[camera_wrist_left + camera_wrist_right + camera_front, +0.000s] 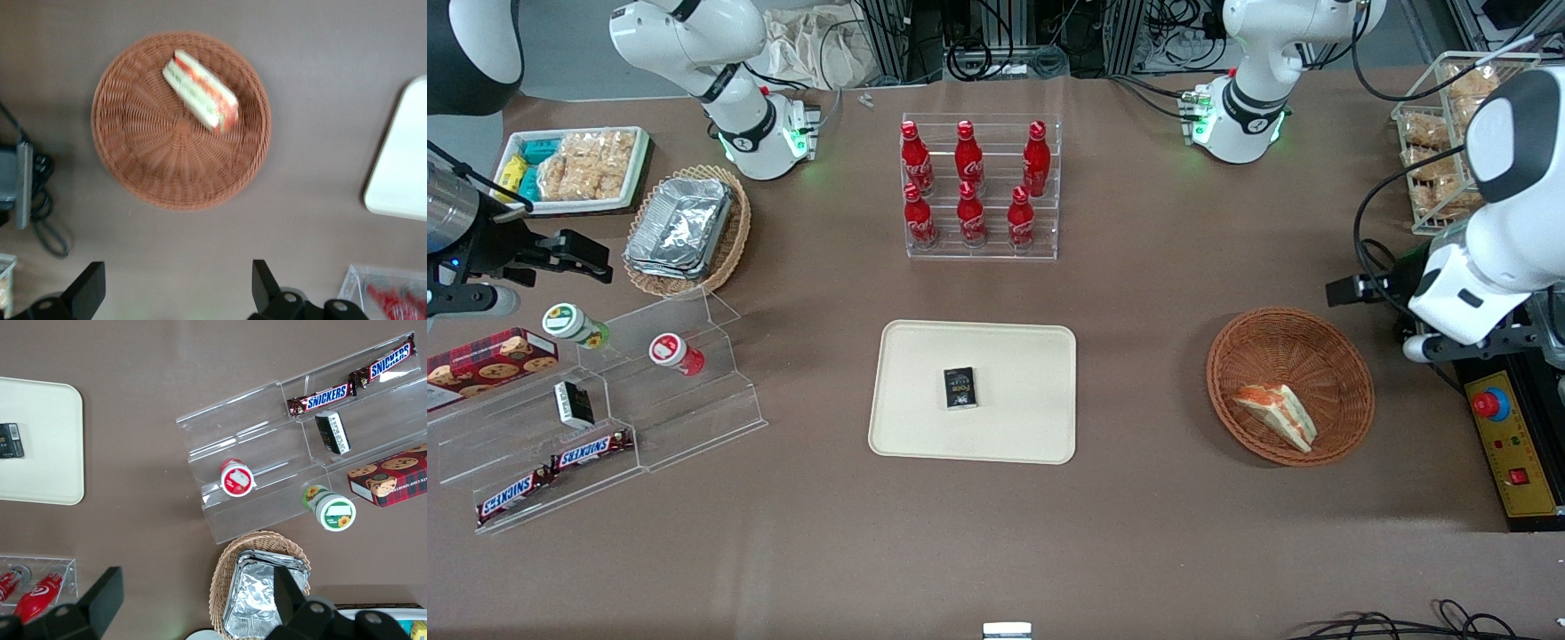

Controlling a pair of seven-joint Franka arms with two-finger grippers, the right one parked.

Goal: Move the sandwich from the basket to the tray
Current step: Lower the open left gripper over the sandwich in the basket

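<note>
The sandwich [1276, 414] is seen lying on its side in the basket [1280, 351], toward the rim at about seven o'clock in the front view, its filling layers turned upward, so a grasp across the bread faces is probably offered. The gripper [177, 290] is held high above the surface [1156, 533], well apart from the basket, with the jaws spread wide and nothing between them; from this height the whole basket and one corner of the tray [407, 167] are taken in by the wrist camera, which suits an approach not yet begun. The tray is set at the middle of the surface, well apart from the basket toward nine o'clock, and a small dark box [959, 388] is carried near its centre, leaving bare room around it for the sandwich. The surface is covered in brown material; a clear rack of red bottles [980, 187] stands at twelve o'clock from the tray, and cables are seen along the table's edge there.
</note>
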